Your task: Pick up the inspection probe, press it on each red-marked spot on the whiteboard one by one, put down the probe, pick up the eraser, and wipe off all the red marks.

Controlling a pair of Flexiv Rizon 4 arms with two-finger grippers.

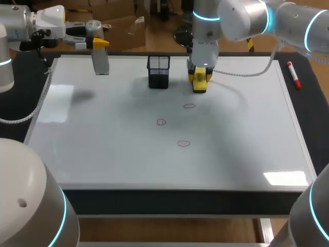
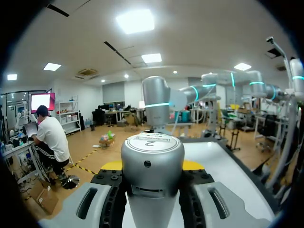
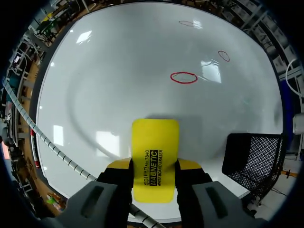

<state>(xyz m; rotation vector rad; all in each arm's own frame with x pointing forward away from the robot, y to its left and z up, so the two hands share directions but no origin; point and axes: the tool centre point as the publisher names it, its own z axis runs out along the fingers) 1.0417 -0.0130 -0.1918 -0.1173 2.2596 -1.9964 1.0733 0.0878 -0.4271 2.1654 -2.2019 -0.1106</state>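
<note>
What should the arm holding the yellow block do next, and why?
Probably ease the right pincer with its eraser forward along the whiteboard to the nearest red circle. Both fingers clamp the eraser, it sits low over the board, and that circle lies just ahead, not yet wiped.

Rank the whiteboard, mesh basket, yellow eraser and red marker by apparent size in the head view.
1. whiteboard
2. mesh basket
3. yellow eraser and red marker: unsure; the eraser is partly hidden, the marker long but thin.
</note>
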